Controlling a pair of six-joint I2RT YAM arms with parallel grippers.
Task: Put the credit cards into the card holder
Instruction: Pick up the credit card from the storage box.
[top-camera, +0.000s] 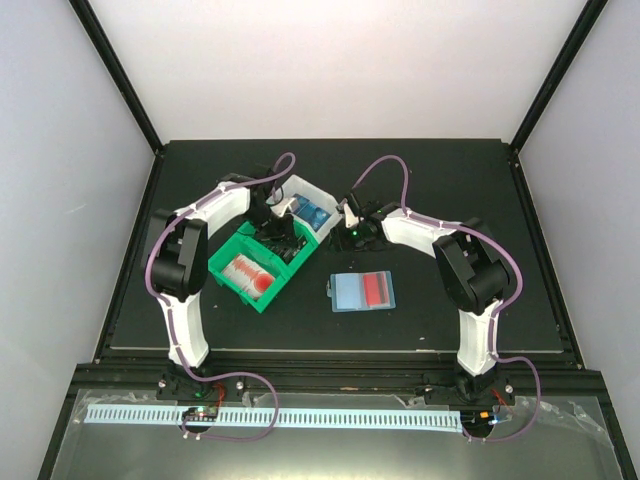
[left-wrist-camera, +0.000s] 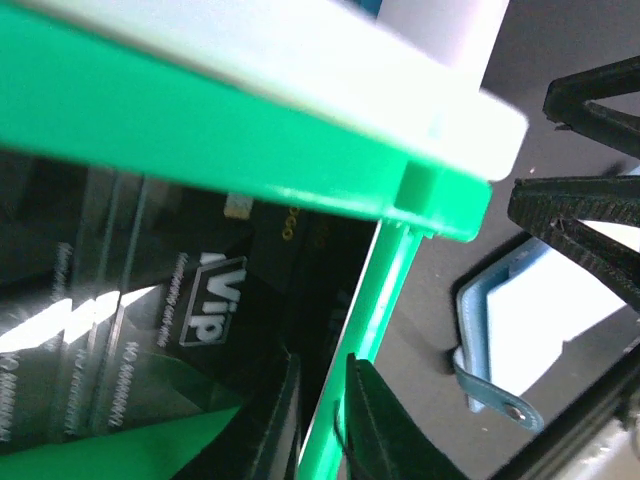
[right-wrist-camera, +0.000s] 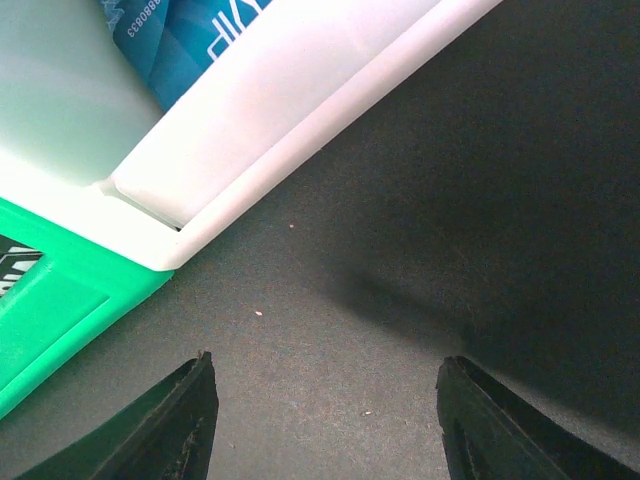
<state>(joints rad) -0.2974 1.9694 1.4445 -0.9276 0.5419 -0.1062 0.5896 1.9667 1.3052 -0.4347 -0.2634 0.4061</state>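
Observation:
The card holder (top-camera: 348, 293) lies open on the black mat with a red card (top-camera: 377, 289) on its right half. Its edge and snap tab (left-wrist-camera: 495, 400) show in the left wrist view. My left gripper (top-camera: 285, 238) is down in the green bin (top-camera: 225, 272). Its jaws (left-wrist-camera: 322, 370) stand a narrow gap apart, astride the bin's wall (left-wrist-camera: 385, 290), and hold nothing that I can see. A black VIP card (left-wrist-camera: 210, 300) lies inside. My right gripper (top-camera: 345, 222) is open and empty (right-wrist-camera: 325, 420) above bare mat by the white bin (right-wrist-camera: 300, 110).
Red-and-white cards (top-camera: 250, 272) lie in the green bin. Blue cards (top-camera: 313, 213) (right-wrist-camera: 190, 40) lie in the white bin (top-camera: 300, 187), which touches the green bin's far corner. The right gripper's black fingers (left-wrist-camera: 585, 225) show close by in the left wrist view.

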